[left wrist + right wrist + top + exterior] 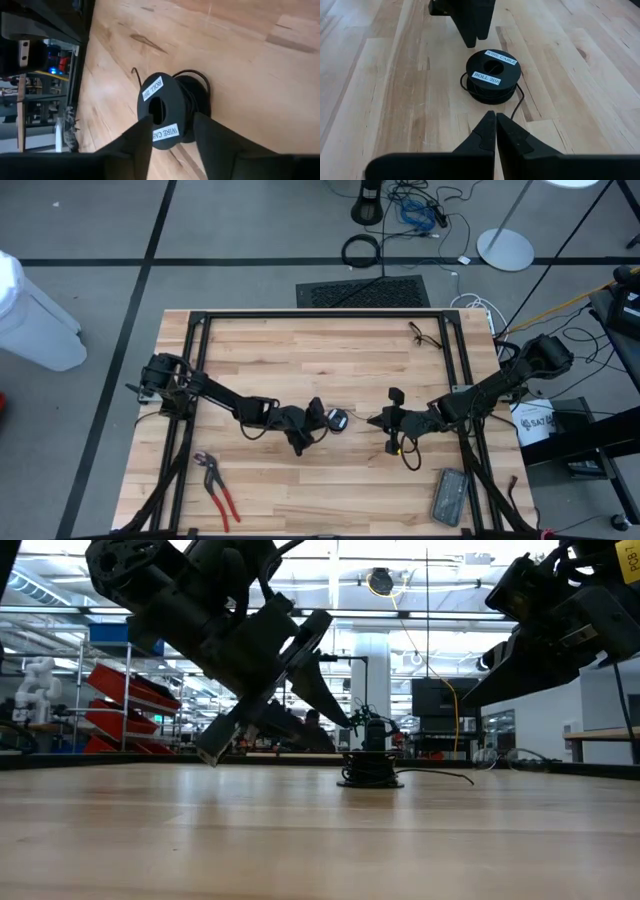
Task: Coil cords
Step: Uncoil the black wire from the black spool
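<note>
So the spool (493, 75) with the cord wound on it sits flat mid-table, right between my two grippers, its loose tail trailing off toward the right one. My left gripper (172, 137) is spread open, fingers just short of it and not squeezing, I'd guess because the winding's done. Right gripper (495, 125) is pinched shut on nothing, just parked nearby.

One small black wire spool (338, 420) with two white labels on its flange, thin black wire wound on it. Two arms, two grippers: left gripper (316, 416), right gripper (376, 420). One pair of red-handled pliers (216, 486). One grey flat device (449, 496) near the table's corner. One small black cord tangle (420, 334). One wooden table (300, 350).
</note>
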Robot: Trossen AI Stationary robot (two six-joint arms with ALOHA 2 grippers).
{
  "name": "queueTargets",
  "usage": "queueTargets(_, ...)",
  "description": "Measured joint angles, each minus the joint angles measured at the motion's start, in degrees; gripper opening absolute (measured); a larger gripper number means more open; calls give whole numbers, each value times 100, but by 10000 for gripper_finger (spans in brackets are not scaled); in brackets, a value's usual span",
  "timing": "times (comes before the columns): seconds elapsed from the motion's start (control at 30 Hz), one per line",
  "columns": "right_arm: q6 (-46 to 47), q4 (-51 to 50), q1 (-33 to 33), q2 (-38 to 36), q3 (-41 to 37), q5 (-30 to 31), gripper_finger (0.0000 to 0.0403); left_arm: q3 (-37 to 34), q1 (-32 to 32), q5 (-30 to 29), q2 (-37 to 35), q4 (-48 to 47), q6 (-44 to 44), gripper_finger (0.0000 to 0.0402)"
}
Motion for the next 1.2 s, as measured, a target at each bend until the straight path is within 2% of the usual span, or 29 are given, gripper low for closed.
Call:
queueTargets(0.17,0,0,0,2,-1,3,0,0,105,-8,42,-14,28,174)
queueTargets(0.37,-4,2,0,2,-1,99,0,2,149,-98,301,116,711,175)
queueTargets(0.63,-2,-2,-2,2,1,147,0,2,165,-55,385,632,721,175)
queueTargets(1.2,22,13,-2,2,-1,149,0,2,192,220,387,555,715,175)
